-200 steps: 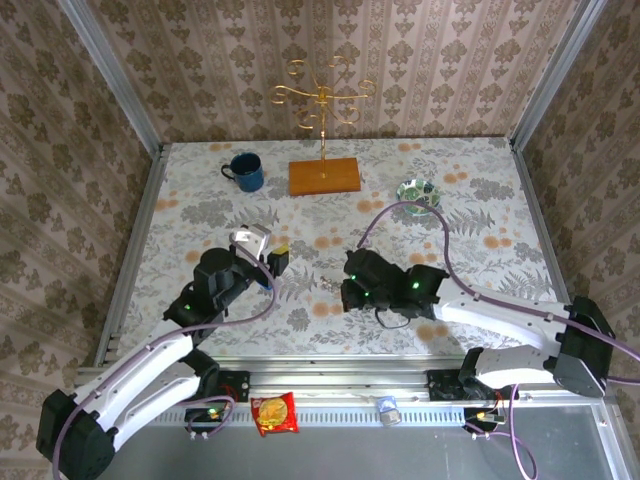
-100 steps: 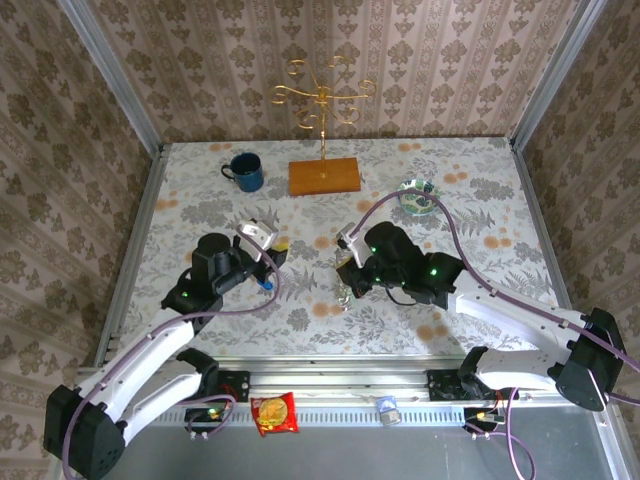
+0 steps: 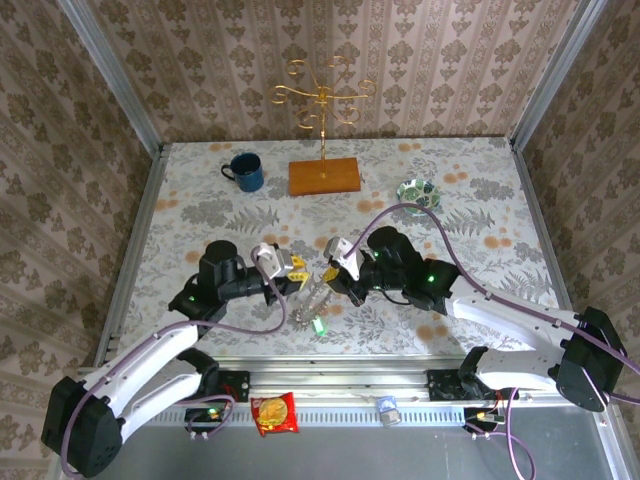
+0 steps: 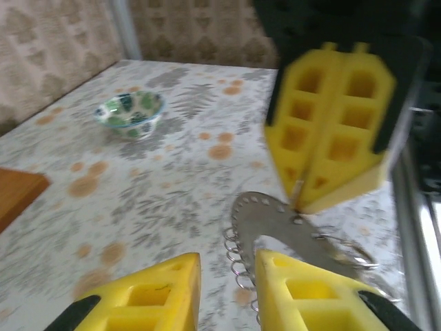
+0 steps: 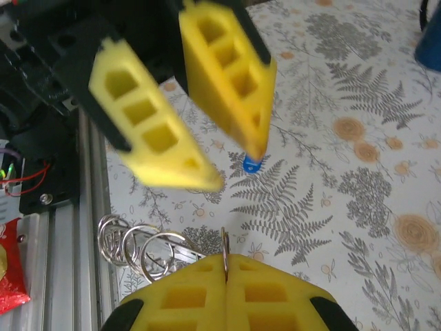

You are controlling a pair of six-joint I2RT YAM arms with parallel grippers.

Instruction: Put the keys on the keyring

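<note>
The keyring (image 4: 275, 227) is a flat grey metal plate with small wire rings along its edge. My right gripper (image 5: 225, 261) is shut on its thin edge and holds it above the table. In the top view the keyring (image 3: 313, 292) hangs between the two grippers, with a green glint of light on its lower end. My left gripper (image 4: 227, 289) is open, its right finger (image 4: 310, 296) beside the plate's ringed edge. The blue key (image 5: 253, 164) lies on the table under the left gripper's fingers (image 5: 227, 76). In the top view my left gripper (image 3: 290, 267) faces my right gripper (image 3: 333, 270).
A patterned green bowl (image 3: 418, 190) sits at the back right, a blue mug (image 3: 245, 172) at the back left. A wooden base (image 3: 324, 176) carries a gold stand. A red snack packet (image 3: 274, 413) lies on the front rail.
The right gripper has carried the keyring up and to the left. The left gripper has swung right to meet it, and its jaws have narrowed.
</note>
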